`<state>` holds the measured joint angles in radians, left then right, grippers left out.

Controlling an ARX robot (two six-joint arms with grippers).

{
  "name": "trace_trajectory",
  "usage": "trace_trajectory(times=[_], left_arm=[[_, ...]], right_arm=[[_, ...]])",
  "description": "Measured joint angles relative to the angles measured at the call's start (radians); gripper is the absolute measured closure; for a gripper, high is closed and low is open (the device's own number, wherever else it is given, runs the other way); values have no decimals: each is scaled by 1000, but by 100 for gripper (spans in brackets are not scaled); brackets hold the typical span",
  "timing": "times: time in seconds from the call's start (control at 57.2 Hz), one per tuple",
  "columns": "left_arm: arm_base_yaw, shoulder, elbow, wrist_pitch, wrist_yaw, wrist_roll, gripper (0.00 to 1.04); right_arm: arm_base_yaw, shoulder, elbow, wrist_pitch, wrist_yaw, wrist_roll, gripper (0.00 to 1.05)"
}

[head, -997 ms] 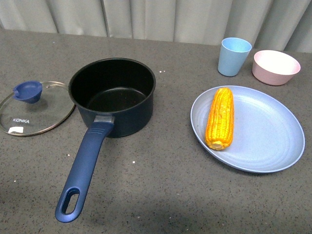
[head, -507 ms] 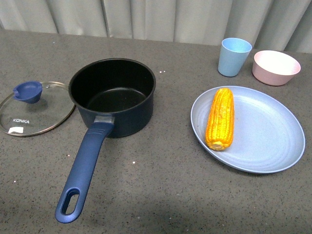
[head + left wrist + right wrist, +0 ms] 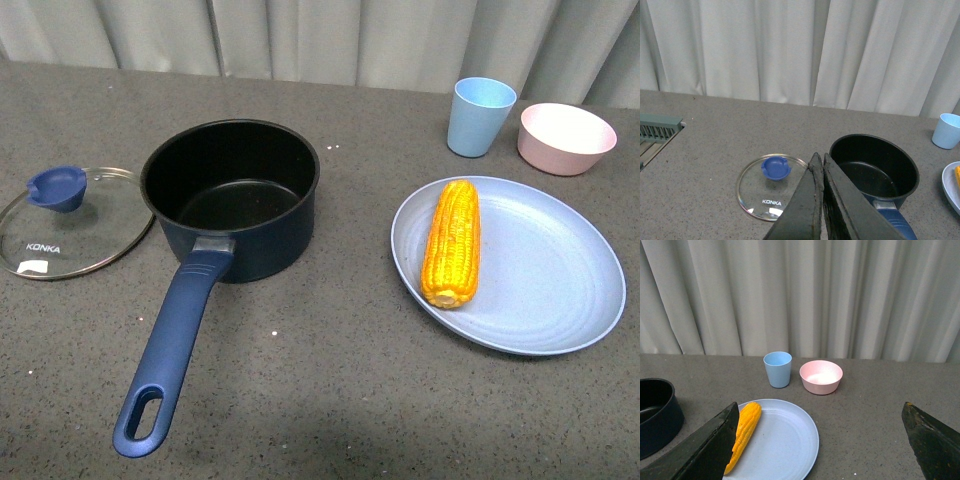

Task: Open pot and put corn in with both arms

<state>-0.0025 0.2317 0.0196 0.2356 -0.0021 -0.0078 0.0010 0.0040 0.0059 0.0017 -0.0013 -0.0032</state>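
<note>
On the grey table (image 3: 330, 380), furthest left, the glass lid (image 3: 75, 235) lies flat with its blue knob (image 3: 57, 187) up, just beside the pot (image 3: 232, 190); the pot stands open, its black inside bare, its long blue handle (image 3: 172, 345) reaching toward the near edge; further right, well apart from the pot, the corn (image 3: 452, 242) lies lengthways on the left part of a pale blue plate (image 3: 545, 290); behind the plate stand a light blue cup (image 3: 480, 116) and, near it, a pink bowl (image 3: 565, 137). Neither arm shows in the front view. In the left wrist view the left gripper (image 3: 819, 165) has its fingers pressed together with nothing between them; lid and pot lie ahead of it, untouched. In the right wrist view the right gripper (image 3: 820, 407) is spread wide and holds nothing; the corn lies ahead on the plate, close beside one finger (image 3: 710, 450) in the picture, not gripped.
</note>
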Motion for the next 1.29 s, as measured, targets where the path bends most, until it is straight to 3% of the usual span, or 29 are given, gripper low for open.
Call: trace_trajectory(times=[0.227,0.28,0.332,0.437,0.7,0.927,1.294], left_arm=[[0,-63,0,-63,0,0,101],[0,-168,0,-203,2,0,101],[0,-217,0,-228,2,0,101],[0,-226,0,-233,3,0,101],[0,-227,0,-235,2,0,99],[0,-227,0,-235,2,0,60],[0,-227,0,-235,2,2,5]], right_arm=[[0,0,0,0,0,0,9],[0,0,0,0,0,0,9],[0,0,0,0,0,0,9],[-33,106,56,-142,-100,-122,9],[16,774,201,214,-60,-148,9],[101,1339,417,283,-30,-66,9],[221,1728,716,165,0,185,9]])
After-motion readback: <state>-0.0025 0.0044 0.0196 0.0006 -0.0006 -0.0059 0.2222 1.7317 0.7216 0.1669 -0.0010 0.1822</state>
